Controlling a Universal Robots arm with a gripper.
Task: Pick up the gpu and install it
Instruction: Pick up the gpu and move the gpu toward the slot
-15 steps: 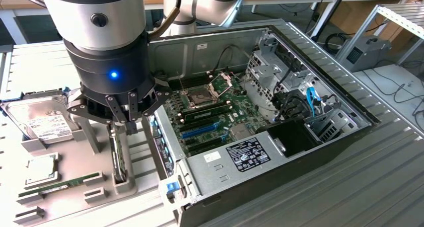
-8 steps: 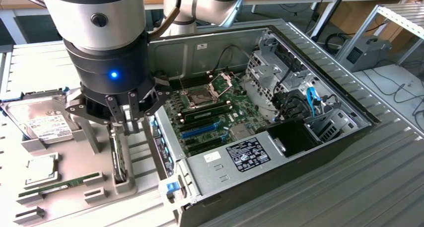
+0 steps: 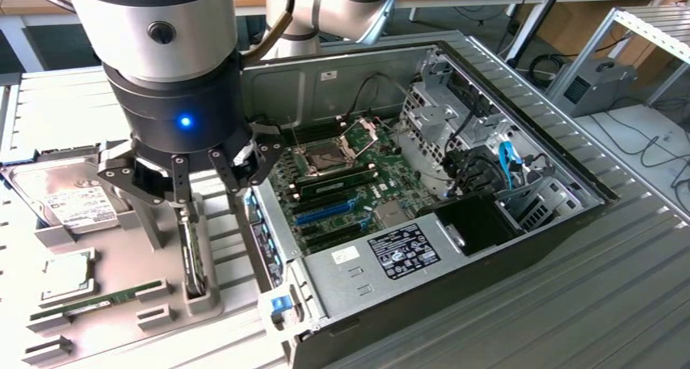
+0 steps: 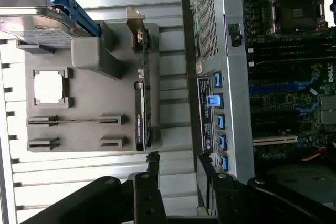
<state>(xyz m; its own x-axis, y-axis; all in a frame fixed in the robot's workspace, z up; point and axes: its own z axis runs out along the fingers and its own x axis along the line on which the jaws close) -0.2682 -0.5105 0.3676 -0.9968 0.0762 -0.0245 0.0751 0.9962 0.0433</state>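
On the desk (image 3: pixel 603 304), just off the case (image 3: pixel 356 78) on its rear-panel side, lies a gray tray (image 3: pixel 210 304). At the tray's near end, well away from the case, a RAM stick (image 3: pixel 97 300) sits in a slot and a CPU (image 3: pixel 67 274) lies flat in its pocket. On the tray edge closest to the case, the gpu (image 3: pixel 194 252) stands on edge in its slot. Its long side runs along the case's rear panel, near it but apart, so it is not installed. The wrist view shows the gpu (image 4: pixel 143 98) edge-on, green board with a black face. The pincer (image 3: pixel 205 193) hangs over the gpu's upper edge, spread, nothing pinched. In the wrist view the pincer (image 4: pixel 178 182) gap shows bare desk slats, and the fingers (image 4: pixel 153 174) are apart from the card. The HDD (image 3: pixel 65 195) is propped on the tray's far end, farther from the case than the gpu. Inside the open case, the PSU (image 3: pixel 399 252) sits at the near end, the motherboard (image 3: pixel 334 183) lies beyond it, and the CPU socket (image 3: pixel 323 155) is farther still.
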